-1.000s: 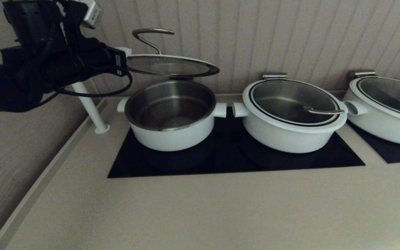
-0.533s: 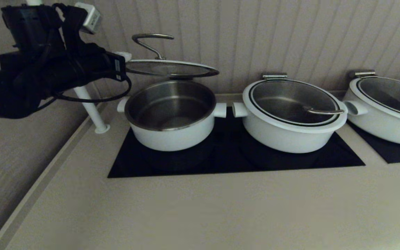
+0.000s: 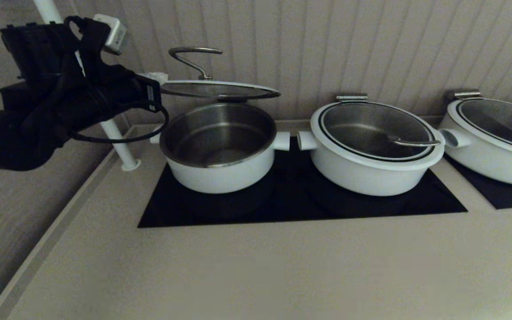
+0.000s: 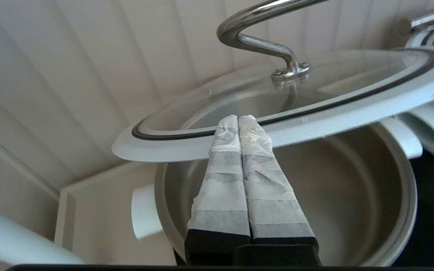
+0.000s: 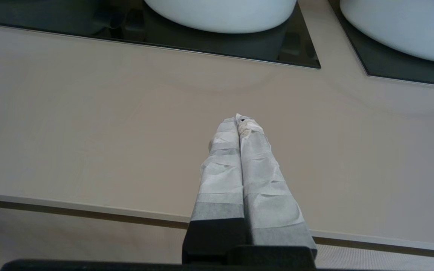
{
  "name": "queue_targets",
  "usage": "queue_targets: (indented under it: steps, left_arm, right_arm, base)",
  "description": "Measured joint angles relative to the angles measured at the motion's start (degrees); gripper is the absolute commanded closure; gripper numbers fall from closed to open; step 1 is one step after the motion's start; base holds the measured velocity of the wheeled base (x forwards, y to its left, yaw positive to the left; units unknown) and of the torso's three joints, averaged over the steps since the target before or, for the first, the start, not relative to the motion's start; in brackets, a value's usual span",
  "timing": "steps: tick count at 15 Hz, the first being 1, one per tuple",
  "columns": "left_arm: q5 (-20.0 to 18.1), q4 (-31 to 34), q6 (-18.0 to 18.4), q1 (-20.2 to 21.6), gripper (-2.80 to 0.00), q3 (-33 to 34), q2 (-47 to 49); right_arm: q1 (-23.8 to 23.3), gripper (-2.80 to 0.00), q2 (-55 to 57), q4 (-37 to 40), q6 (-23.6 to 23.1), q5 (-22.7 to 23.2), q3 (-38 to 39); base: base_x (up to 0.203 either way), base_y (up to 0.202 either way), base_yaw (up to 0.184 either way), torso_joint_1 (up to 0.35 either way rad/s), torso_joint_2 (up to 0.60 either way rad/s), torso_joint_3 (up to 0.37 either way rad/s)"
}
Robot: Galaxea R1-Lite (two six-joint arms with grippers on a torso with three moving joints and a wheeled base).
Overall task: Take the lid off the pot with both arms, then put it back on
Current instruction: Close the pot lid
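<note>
The glass lid [image 3: 218, 89] with its looped wire handle hangs tilted just above the open pot [image 3: 218, 171]. Its left side is raised and its far right edge is low, near the pot's rim. My left gripper [image 3: 156, 76] is at the lid's left edge. In the left wrist view its fingers are pressed together, and the gripper [image 4: 239, 118] lies against the lid's white rim [image 4: 315, 109], with the pot's steel bowl [image 4: 352, 195] beneath. I cannot tell how the rim bears on the fingers. My right gripper [image 5: 239, 119] is shut and empty, low over the counter near its front edge.
A wider white pot [image 3: 371, 151] with its lid on stands right beside the pot, stub handles nearly touching. Another [image 3: 491, 138] is at far right. Both rest on black hobs [image 3: 291, 204]. A white pole [image 3: 114, 133] stands left of the pot. The panelled wall is close behind.
My left gripper has come down, and the lid's raised left side has come down with it. The lid now lies flatter and nearer the pot. Its handle is lower.
</note>
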Motion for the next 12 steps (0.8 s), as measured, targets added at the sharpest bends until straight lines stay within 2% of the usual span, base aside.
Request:
queue_targets:
  steps: [12]
  left_arm:
    - [0.01,0.02,-0.09,-0.05,0.0,1.65,0.8]
  right_arm:
    - [0.0,0.0,0.0,0.0,0.0,-0.03,0.0]
  base:
    - [0.0,0.0,0.0,0.0,0.0,0.0]
